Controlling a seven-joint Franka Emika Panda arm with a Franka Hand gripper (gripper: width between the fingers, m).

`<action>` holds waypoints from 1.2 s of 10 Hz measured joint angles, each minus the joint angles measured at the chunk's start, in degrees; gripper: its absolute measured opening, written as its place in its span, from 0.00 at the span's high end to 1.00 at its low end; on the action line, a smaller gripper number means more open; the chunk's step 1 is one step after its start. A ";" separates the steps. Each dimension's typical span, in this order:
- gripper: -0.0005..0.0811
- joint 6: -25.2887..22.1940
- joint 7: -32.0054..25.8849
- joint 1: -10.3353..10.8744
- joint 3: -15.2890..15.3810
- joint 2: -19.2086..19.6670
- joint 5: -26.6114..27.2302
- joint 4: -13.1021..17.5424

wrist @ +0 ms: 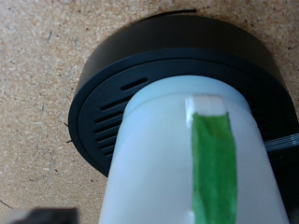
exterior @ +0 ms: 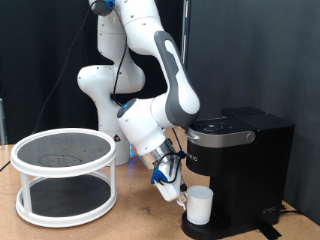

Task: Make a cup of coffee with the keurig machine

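The cup (exterior: 200, 206) was seen standing on the round drip base (wrist: 140, 65) of the machine (exterior: 240, 165), under its overhanging head. The gripper (exterior: 172, 186) was placed just beside the cup, on the side away from the machine body, and whether it touched the cup could not be told. The fingers were partly open, though whether they were moving could not be told; nothing was shown between them, and in the wrist view the cup wall with its green strip (wrist: 215, 159) was seen, with the drip base and the table around it.

A knock was judged the main risk: the cup could be pushed off centre or tipped if the gripper were swung sideways so near it.

The arm was bent down from above, with the wrist angled low toward the base of the machine.
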 joint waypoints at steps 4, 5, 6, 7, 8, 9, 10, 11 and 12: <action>0.15 -2.11 1.83 -0.56 -0.79 -0.53 -3.58 -1.30; 0.11 -3.11 1.81 -1.15 -1.29 -1.01 -4.68 -2.81; 0.11 -4.20 1.66 -1.80 -1.99 -1.39 -5.97 -4.58; 0.10 -4.93 0.21 -2.62 -2.45 -1.82 -6.09 -6.13; 0.10 -5.34 -2.30 -3.50 -2.66 -2.34 -5.04 -7.52; 0.09 -5.70 -4.81 -4.20 -2.84 -2.96 -3.46 -8.65; 0.09 -5.87 -6.97 -4.70 -2.93 -3.42 -1.62 -9.36; 0.09 -6.01 -9.28 -4.97 -2.93 -3.67 0.76 -9.62; 0.09 -6.31 -11.02 -5.07 -2.93 -3.80 2.62 -9.65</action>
